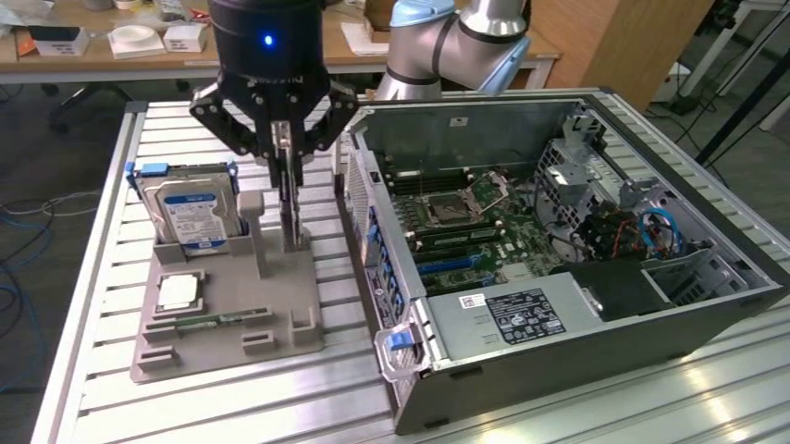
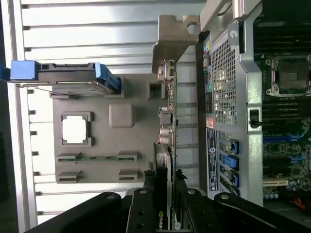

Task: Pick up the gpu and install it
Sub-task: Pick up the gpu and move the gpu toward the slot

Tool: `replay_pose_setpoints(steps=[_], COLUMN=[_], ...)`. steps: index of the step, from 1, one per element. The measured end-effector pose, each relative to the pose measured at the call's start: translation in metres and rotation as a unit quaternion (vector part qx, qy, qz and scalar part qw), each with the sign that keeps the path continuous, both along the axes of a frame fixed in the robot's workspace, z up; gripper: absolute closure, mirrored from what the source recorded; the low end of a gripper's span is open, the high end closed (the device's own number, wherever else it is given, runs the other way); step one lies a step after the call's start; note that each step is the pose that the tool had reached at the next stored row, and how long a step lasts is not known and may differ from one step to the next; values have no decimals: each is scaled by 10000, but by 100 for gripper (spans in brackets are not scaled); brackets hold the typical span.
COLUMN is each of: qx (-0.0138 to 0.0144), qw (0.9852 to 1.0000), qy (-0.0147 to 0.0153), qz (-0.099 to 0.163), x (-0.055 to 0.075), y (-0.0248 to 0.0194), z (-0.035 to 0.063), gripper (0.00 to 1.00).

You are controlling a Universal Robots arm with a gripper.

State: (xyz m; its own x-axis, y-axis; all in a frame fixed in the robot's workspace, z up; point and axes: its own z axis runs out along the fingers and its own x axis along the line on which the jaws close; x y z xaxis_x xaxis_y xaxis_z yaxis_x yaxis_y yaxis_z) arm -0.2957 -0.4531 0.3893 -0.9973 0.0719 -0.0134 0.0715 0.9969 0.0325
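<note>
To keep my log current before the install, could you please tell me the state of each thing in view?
gripper: shut on the gpu.
gpu: upright on edge, at the grey holder tray, not installed.
hard drive: standing upright in its tray slot.
processor chip: lying flat in its recess.
memory stick: lying in its slot.
computer case: side open, motherboard exposed.

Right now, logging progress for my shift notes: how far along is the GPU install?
Grasp done: the hand is shut on the gpu, upright at the grey parts tray. Not yet installed: it is outside the open computer case.
</note>
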Motion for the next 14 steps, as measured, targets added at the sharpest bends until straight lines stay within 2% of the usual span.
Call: replay_pose_setpoints(steps=[4, 6, 14], qx=[1, 0, 29], qw=[10000, 10000, 10000], qy=[0, 0, 3], qz=[0, 1, 0], x=[0, 6, 359], y=[0, 0, 0], z=[182, 237, 260], gripper=[74, 74, 74])
